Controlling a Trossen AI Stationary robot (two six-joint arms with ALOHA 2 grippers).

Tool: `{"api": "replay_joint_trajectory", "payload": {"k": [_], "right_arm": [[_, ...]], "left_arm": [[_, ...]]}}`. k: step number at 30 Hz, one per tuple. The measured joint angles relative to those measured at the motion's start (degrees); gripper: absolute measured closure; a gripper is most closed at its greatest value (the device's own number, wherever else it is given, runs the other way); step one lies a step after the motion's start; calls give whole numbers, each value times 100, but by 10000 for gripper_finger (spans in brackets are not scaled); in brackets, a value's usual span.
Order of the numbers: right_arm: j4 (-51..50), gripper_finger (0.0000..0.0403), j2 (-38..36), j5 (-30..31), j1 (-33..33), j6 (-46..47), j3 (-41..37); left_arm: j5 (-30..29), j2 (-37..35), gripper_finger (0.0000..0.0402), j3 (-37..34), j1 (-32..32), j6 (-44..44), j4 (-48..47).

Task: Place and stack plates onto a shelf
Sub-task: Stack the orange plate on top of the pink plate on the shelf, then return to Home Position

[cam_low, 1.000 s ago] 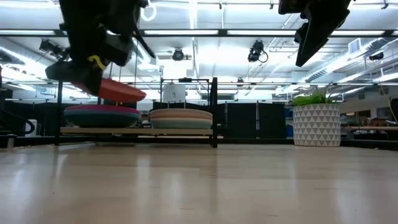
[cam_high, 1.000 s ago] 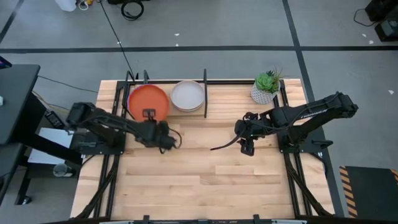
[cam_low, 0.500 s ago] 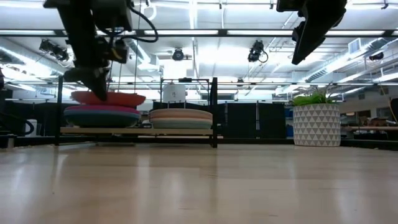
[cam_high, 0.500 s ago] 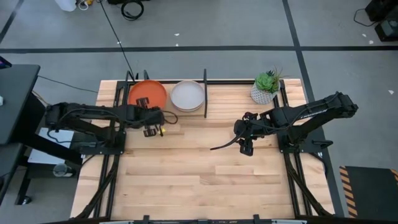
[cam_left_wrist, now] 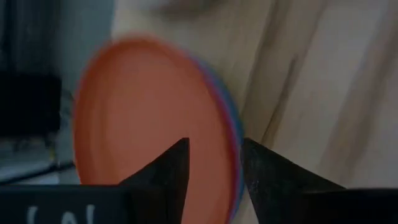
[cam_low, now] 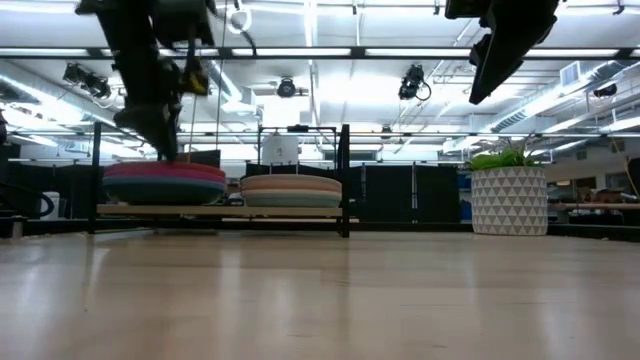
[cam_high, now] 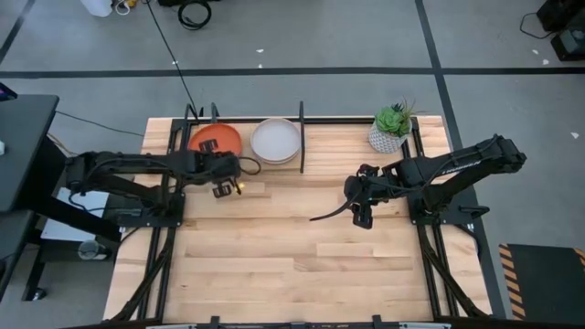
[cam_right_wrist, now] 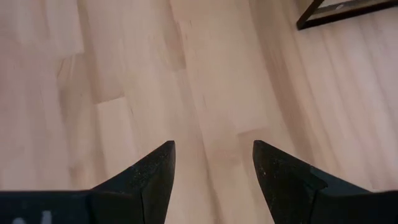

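Left gripper (cam_high: 222,174) hangs with fingers parted over the near edge of the orange plate (cam_high: 213,139), which tops the stack in the shelf (cam_high: 301,137) bay ahead of it; we see the right gripper (cam_high: 359,203) open too, over bare table (cam_high: 302,256).

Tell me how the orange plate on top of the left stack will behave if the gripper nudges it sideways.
The orange plate looks rigid and flat, so it would probably slide as one piece rather than bend. Its matte surface sits on other plates in the shelf, so it may drag the one beneath. Upright posts at the bay's sides should stop it. The left gripper is beside it.
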Motion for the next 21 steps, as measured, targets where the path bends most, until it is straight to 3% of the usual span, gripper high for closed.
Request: {"api": "replay_joint_trajectory", "payload": {"k": [4,9,15,21], "right_arm": [[237,183,-156,590,238,-52,-211],[909,194,-538,732,532,219,-905],[1294,209,-1111,1215,1018,730,-1771],[1919,221,-1833,1896,1449,1140,-2652]], "left_arm": [[45,-575,251,-18,-452,97,773],[518,-1520,260,-408,-1048,219,1837],[938,-2723,260,-1606,-1775,173,3589],[960,-3901,260,-2849,-2298,153,4899]]}}
